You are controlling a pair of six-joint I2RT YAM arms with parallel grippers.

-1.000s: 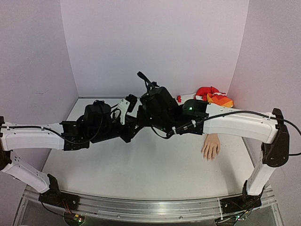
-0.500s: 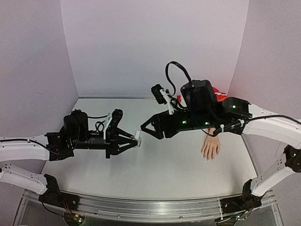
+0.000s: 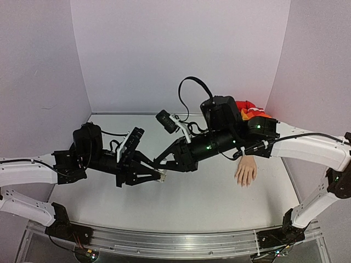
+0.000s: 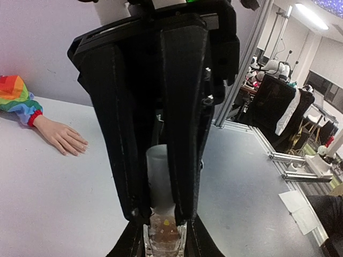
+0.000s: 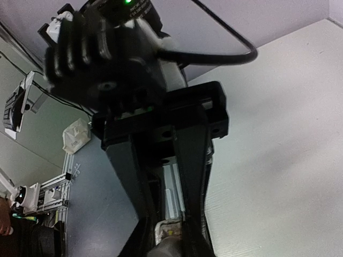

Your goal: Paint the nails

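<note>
Nails [image 3: 244,184] of the fake hand [image 3: 246,170] rest on the table [image 3: 192,211] at the right, well apart from both arms. The left gripper [image 3: 159,176] clamps a small clear bottle [image 4: 163,235]; the right gripper [image 4: 158,214] pinches its white cap [image 4: 159,171].

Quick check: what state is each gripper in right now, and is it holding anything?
The left gripper: closed, holding the small clear bottle.
The right gripper: closed on that bottle's white cap.

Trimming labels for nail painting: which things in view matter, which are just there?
Job: fake hand; bottle in left gripper; cap pinched by right gripper.
Just there: rainbow sleeve; table; chair beyond the table.
</note>
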